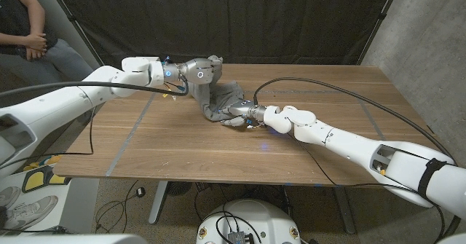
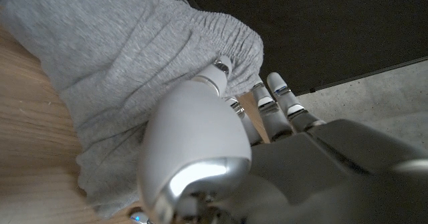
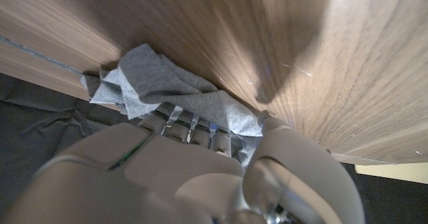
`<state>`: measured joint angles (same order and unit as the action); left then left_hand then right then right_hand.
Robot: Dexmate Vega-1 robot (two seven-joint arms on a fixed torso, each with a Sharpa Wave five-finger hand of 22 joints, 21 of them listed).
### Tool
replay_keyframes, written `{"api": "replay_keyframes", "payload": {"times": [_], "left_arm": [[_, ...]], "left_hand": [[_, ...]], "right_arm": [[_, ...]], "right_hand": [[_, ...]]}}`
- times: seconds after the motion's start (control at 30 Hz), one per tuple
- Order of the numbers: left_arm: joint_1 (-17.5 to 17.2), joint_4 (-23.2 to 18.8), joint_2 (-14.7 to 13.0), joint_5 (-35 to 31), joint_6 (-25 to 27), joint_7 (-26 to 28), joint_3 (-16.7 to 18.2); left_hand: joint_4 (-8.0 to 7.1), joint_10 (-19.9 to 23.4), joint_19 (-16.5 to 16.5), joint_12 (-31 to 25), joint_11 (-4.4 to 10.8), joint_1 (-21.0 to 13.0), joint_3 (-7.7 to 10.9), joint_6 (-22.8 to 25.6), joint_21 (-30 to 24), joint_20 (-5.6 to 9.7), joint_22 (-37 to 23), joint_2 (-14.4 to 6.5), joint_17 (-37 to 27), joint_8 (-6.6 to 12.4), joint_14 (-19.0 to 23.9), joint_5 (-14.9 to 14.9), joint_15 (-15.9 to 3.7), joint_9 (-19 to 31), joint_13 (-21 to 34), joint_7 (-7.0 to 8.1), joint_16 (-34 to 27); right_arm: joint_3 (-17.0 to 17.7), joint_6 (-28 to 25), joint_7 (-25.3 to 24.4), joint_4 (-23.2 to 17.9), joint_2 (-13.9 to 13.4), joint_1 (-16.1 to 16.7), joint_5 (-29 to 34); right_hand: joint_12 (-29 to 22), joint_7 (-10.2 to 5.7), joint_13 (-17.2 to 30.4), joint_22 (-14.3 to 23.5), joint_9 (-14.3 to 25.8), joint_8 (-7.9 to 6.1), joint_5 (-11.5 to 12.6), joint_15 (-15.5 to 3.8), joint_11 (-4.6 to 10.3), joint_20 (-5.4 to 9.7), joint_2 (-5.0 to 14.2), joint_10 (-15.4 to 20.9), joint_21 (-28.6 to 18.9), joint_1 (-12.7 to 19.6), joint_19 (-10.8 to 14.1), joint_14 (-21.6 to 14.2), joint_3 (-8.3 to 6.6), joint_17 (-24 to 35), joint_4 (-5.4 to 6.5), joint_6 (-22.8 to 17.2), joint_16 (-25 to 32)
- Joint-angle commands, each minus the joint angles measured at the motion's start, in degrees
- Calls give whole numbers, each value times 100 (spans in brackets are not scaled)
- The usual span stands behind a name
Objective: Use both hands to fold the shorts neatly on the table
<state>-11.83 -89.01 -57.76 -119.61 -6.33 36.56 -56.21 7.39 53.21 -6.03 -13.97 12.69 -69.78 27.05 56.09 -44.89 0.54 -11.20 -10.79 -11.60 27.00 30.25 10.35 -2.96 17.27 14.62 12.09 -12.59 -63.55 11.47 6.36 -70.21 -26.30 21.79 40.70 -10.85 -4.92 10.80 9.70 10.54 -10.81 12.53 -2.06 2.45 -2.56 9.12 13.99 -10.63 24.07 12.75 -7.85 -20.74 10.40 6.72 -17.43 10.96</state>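
The grey shorts (image 1: 218,98) hang crumpled from the left hand, partly lifted off the wooden bench (image 1: 306,156), toward its far edge and a little to the left of its middle. They are not spread flat; the cloth runs in a rumpled band from its raised far end down to its near end.

The left hand (image 1: 204,69) is at the far end of the shorts, with its fingers closed over the cloth. In the left wrist view the fingers (image 2: 221,73) press into the gathered waistband of the shorts (image 2: 120,57), which drapes over them, so this hand holds the shorts.

The right hand (image 1: 244,114) is at the near end of the shorts, on the side away from the left hand. In the right wrist view its fingers (image 3: 190,127) are tucked under a fold of the shorts (image 3: 167,83), with the thumb alongside, so it grips that end of the cloth against the bench.

A black cable (image 1: 342,91) loops over the bench to the right of the shorts. A person (image 1: 25,25) sits beyond the bench's far left corner, well apart from the shorts, hands together in the lap.
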Motion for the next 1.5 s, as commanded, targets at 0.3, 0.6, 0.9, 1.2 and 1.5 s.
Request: {"api": "replay_keyframes", "payload": {"times": [0.3,0.6,0.9,1.2,1.5], "left_arm": [[1050,836,610,95,-120,1120,-1059],[1338,1427,967,163,-34,1380,-1493],[1552,2319,1524,316,377,1588,-2003],[1712,3164,2064,682,862,1890,-2540],[1735,3914,2530,1290,1398,2250,-2952]], "left_hand": [[-13,-34,-26,70,-16,-57,-43,-68,-73,33,10,7,-8,-9,-2,-6,-1049,-26,-30,10,6],[-23,-52,-37,109,-16,-64,-71,-100,-95,50,13,8,-5,-17,7,1,-1051,-61,-62,9,13],[-31,-43,-24,137,-11,-77,-107,-112,-112,47,16,3,-2,-26,-8,5,-1049,-113,-91,12,25],[-13,-27,-25,144,-9,-104,-128,-108,-125,74,19,14,4,-33,-24,-1,-1050,-156,-102,15,37],[23,-189,-49,201,-36,-117,-243,-489,-180,97,26,53,25,-259,-38,-45,-1051,-327,-155,28,85]], "right_arm": [[-114,196,-109,332,109,-139,68],[-125,323,-67,478,134,-193,-48],[-114,343,-51,443,86,-209,-61],[-76,331,40,270,-21,-213,-40],[49,300,233,26,-138,-197,-117]], "right_hand": [[-20,12,27,37,26,-24,26,-263,19,-7,-18,-27,-46,-2,33,12,-45,10,-54,-27,-14],[-18,9,27,37,26,-25,28,-265,13,-9,-21,-32,-48,1,30,12,-58,8,-68,-28,-14],[-20,14,27,36,26,-26,30,-263,-1,-16,-45,-31,-55,16,41,20,-71,1,-103,-30,-19],[-12,26,27,35,25,-23,32,-238,6,-25,-80,-54,-60,31,52,31,-77,-5,-143,-20,-24],[-5,32,27,35,25,-14,34,-228,2,-36,-118,-78,-63,45,58,47,-79,-10,-182,5,-30]]}}
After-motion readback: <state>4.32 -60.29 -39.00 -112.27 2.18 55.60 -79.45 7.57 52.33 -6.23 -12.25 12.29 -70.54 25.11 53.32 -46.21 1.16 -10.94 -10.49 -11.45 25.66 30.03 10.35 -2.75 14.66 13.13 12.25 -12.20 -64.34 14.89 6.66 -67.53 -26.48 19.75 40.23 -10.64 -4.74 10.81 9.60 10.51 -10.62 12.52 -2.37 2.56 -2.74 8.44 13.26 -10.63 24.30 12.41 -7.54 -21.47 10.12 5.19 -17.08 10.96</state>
